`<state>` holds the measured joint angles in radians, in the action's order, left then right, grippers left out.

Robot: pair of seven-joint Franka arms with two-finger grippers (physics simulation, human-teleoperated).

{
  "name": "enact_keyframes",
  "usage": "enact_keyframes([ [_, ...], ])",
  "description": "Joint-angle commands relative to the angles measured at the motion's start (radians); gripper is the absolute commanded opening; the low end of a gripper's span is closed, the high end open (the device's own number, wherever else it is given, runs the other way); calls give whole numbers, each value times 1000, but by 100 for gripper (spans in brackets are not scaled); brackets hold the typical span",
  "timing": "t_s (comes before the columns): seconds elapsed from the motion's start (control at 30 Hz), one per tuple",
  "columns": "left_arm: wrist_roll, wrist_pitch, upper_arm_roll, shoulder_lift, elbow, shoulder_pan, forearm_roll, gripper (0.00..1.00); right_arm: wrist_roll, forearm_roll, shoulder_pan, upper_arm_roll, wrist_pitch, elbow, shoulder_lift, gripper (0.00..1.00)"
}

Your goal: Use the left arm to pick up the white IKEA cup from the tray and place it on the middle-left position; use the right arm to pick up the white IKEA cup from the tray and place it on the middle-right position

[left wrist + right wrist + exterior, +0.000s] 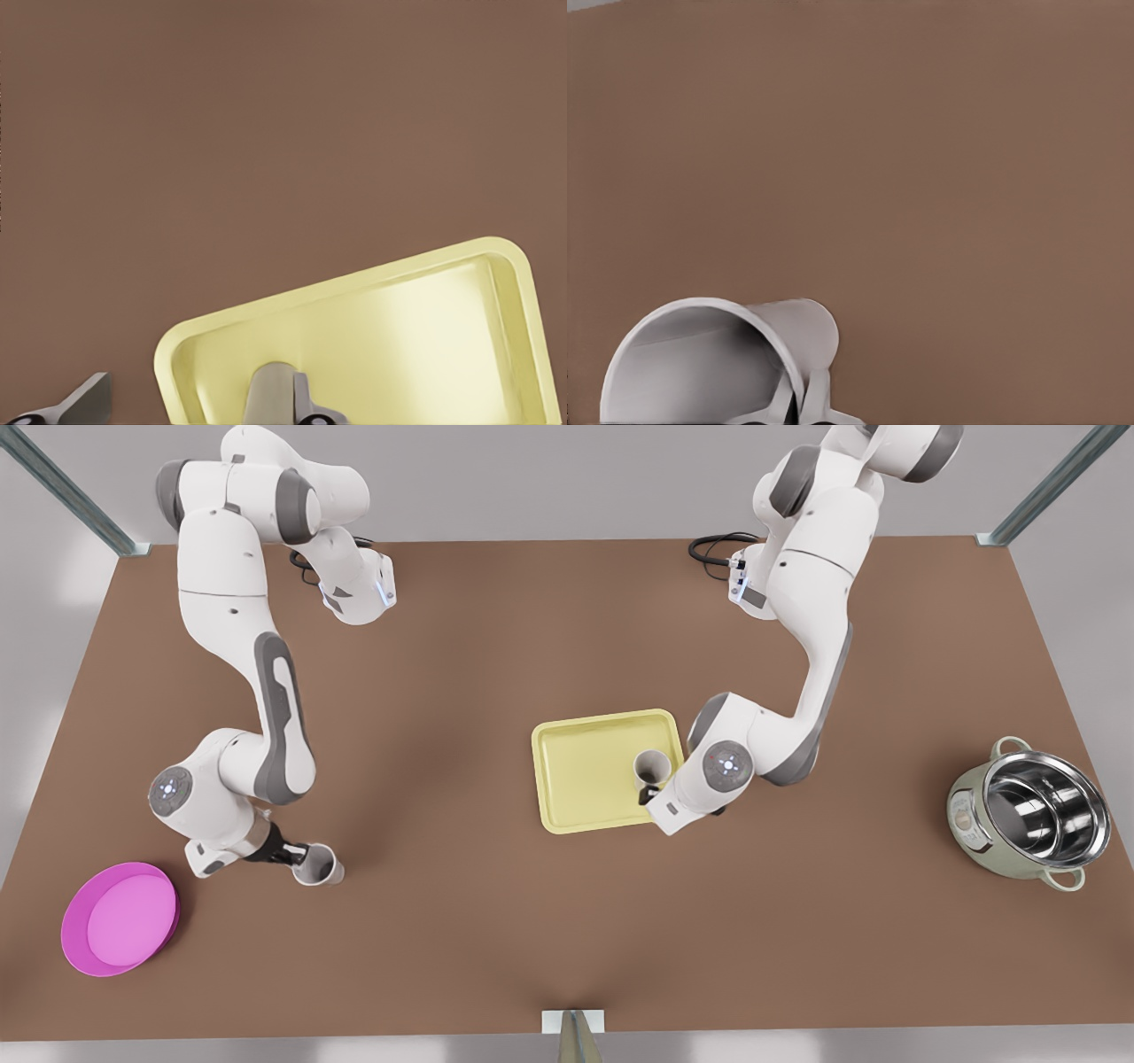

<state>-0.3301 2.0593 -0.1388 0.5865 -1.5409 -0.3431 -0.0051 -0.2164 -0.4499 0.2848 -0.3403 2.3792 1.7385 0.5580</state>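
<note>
- Front view: the pale yellow rectangular tray with a low rim [585, 779] lies mid-way across the brown worktop [487, 646]. A white cup [653, 767] stands upright by the tray's edge on the front view's right. The left gripper [649, 790] is at that cup.
- Toward the front view's left, the right gripper [299, 857] holds a second white cup [321, 865] near a round magenta dish [120, 919], well apart from the tray. Whether this cup touches the worktop cannot be told.
- A shiny steel pot in a pale green casing [1032, 810] sits far to the front view's right.
- Left wrist view: its jaws are spread wide, with one finger [89, 403] over bare worktop and the other beside the white cup [270, 394] on the tray [425, 345].
- Right wrist view: its jaws are clenched on the wall of the second white cup [700, 363], fingers [819, 398] pinching the rim.
</note>
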Motion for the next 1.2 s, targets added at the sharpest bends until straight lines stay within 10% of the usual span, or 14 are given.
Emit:
enact_keyframes([
  [0.0, -216, 65, 1, -4, -13, 3, 5, 100, -690, -50, -1, 0, 74, -1, -1, 11],
  [0.17, -221, 258, -2, -151, -311, -7, 4, 100, -713, -52, -1, 0, 83, -5, 0, 20],
  [0.4, -231, 291, 1, -137, -347, -30, 4, 100, -713, -56, -3, 0, 83, -5, 3, 33],
  [0.5, -245, 300, -1, -140, -366, -42, 4, 100, -710, -56, -3, 0, 81, -7, 2, 94],
  [0.53, -248, 300, -1, -181, -400, -44, 4, 100, -710, -56, -3, 0, 80, -7, 2, 100],
  [0.77, -250, 387, -1, -189, -487, -50, 4, 100, -375, 124, 10, -23, -191, -36, -145, 100],
  [0.9, -250, 435, 1, -151, -482, -48, 5, 100, 32, 344, 24, -20, -794, -372, -257, 100],
  [0.93, -254, 438, -1, -152, -481, -50, 5, 94, 35, 410, 25, -13, -866, -375, -314, 100],
  [1.0, -308, 438, -5, -162, -473, -51, 4, 42, 35, 441, 19, -2, -983, -459, -352, 100],
  [1.07, -310, 438, -7, -162, -467, -51, -3, 25, 32, 505, -262, 317, -974, -453, -395, 100],
  [1.17, -319, 446, -8, -155, -459, -50, -6, 12, 74, 536, -277, 365, -931, -358, -472, 100],
])
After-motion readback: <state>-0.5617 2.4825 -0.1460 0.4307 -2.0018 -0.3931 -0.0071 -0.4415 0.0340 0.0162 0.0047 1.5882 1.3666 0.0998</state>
